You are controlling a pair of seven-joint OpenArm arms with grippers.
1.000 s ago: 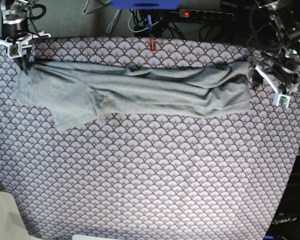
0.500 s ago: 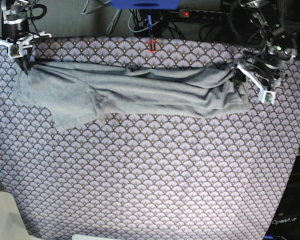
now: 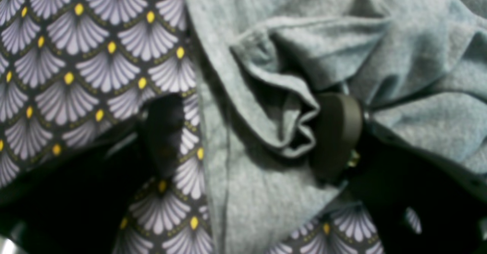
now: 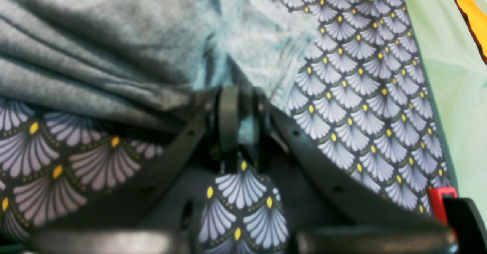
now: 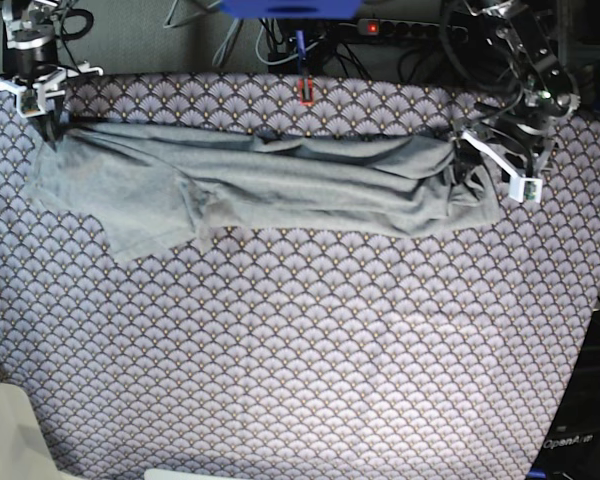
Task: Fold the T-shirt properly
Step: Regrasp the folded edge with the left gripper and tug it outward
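Both of my claws sit at the far edge of the table, one at each end of the light heather-grey knit T-shirt [image 5: 260,185]. My left gripper [image 3: 247,132] stands with its dark fingers [image 3: 336,128] spread wide — one on the bare purple-grey scallop-patterned table cloth [image 5: 300,350], the other pressed against a bunched fold of the shirt's hem, a strip of grey fabric lying between them. My right gripper [image 4: 239,121] is pinched nearly together on a thin edge of the same shirt at the far left corner. The shirt lies as a long rumpled band across the far part of the cloth, a flap hanging toward the near side at its left end — nothing neatly folded yet
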